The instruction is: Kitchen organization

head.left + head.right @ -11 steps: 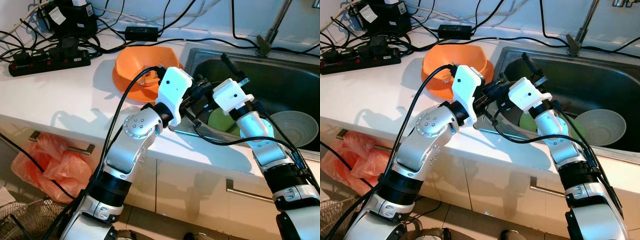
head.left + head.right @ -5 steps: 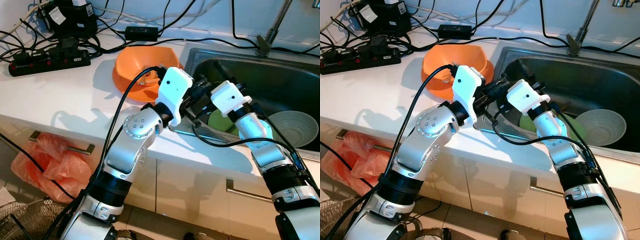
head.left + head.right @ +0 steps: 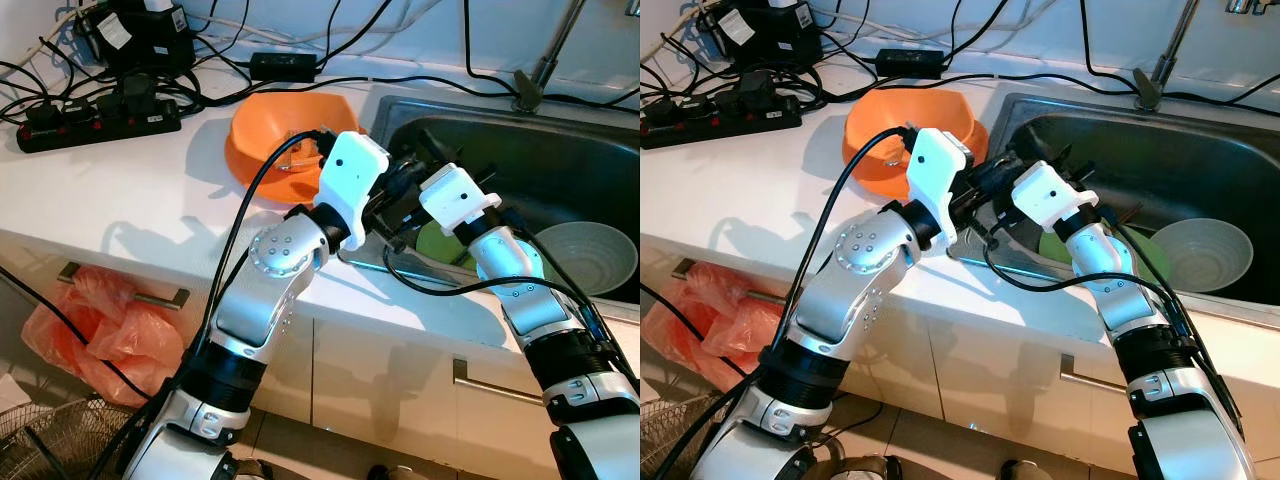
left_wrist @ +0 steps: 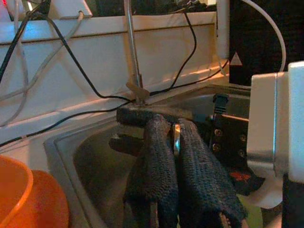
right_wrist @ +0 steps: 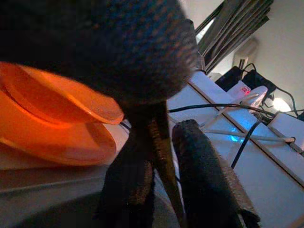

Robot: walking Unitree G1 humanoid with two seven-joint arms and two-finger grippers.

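My left gripper hangs over the left rim of the steel sink. It is shut on a thin silver metal utensil, of which a narrow strip shows between the fingers. My right gripper reaches in from the sink side and meets it. In the right wrist view a thin bronze-looking stick lies between the right fingers, with a slit of light beside it. An orange bowl sits on the white counter just behind the left wrist. A green plate and a grey bowl lie in the sink.
A black power strip and many cables cover the counter's back left. The tap stands behind the sink. Below the counter are cupboard doors with handles, a red plastic bag and a wire basket at the lower left.
My right gripper has stayed beside the left gripper, and the two still meet over the sink's edge. The left arm has barely moved.
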